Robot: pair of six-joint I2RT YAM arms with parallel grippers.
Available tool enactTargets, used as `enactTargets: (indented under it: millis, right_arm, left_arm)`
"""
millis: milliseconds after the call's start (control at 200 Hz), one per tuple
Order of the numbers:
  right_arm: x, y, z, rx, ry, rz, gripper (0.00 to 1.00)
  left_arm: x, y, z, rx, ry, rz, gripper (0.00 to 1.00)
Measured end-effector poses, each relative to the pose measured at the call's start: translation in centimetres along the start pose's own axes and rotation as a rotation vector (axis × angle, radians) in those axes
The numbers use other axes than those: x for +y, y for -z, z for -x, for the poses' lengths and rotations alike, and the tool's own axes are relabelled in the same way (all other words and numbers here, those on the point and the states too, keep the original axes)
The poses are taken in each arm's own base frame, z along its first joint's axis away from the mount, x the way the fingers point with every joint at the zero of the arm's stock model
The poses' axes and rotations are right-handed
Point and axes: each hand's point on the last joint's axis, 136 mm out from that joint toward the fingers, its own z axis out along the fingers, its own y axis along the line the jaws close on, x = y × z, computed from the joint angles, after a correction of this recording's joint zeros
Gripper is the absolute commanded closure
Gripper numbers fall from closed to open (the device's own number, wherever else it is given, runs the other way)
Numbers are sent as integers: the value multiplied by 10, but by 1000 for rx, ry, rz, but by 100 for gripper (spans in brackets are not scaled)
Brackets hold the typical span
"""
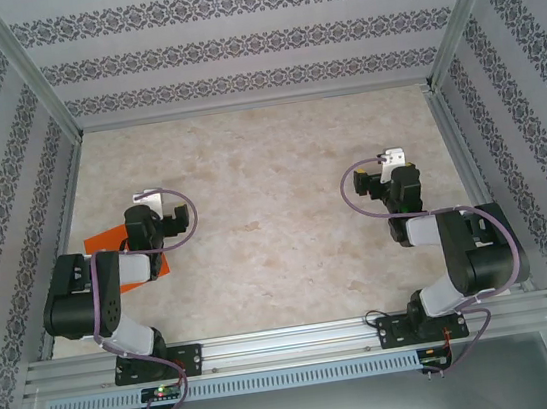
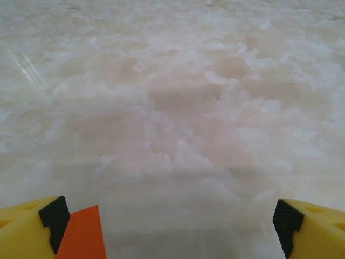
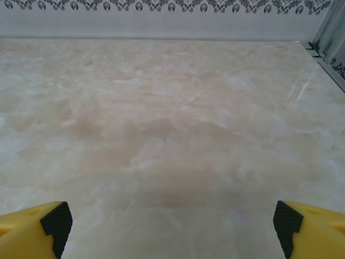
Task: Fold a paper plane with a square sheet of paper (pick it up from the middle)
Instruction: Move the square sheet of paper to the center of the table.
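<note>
The square sheet of paper (image 1: 105, 241) is bright orange and lies flat on the table at the left, mostly hidden under my left arm. One corner of the sheet (image 2: 82, 235) shows in the left wrist view, just inside the left finger. My left gripper (image 2: 170, 222) hovers low over the table with its jaws wide open and only bare table between its fingertips (image 2: 54, 216). My right gripper (image 3: 170, 224) is open too, over bare table at the right, far from the paper. From above, the left gripper (image 1: 156, 206) and right gripper (image 1: 389, 164) both point away from the bases. No paper plane is in view.
The marble-look tabletop (image 1: 272, 195) is ringed by patterned walls and metal frame posts (image 1: 36, 84). An aluminium rail (image 1: 292, 343) carries both arm bases along the near edge. The back wall (image 3: 161, 21) rises beyond the right gripper.
</note>
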Motion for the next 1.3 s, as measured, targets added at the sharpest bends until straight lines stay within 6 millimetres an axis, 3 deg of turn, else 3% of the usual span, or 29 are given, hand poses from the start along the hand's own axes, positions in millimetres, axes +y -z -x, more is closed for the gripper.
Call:
enactTargets:
  millis: [654, 754, 934, 1014, 1104, 1299]
  right_arm:
    - [-6, 5, 5, -17, -16, -16, 2]
    - [-5, 17, 20, -45, -16, -10, 2]
    - [4, 40, 62, -105, -16, 40, 3]
    - [18, 49, 81, -112, -13, 94, 2]
    - [42, 56, 93, -93, -9, 183, 2]
    - [107, 72, 82, 37, 4, 417, 2]
  left_arm:
    - [1, 3, 4, -3, 5, 7, 0]
    - [6, 15, 22, -22, 25, 30, 0]
    - [19, 46, 84, -101, 134, 89, 0]
    - [23, 60, 98, -86, 206, 111, 0]
    - [27, 72, 98, -31, 279, 137, 0]
    - [39, 86, 51, 189, 379, 234, 0]
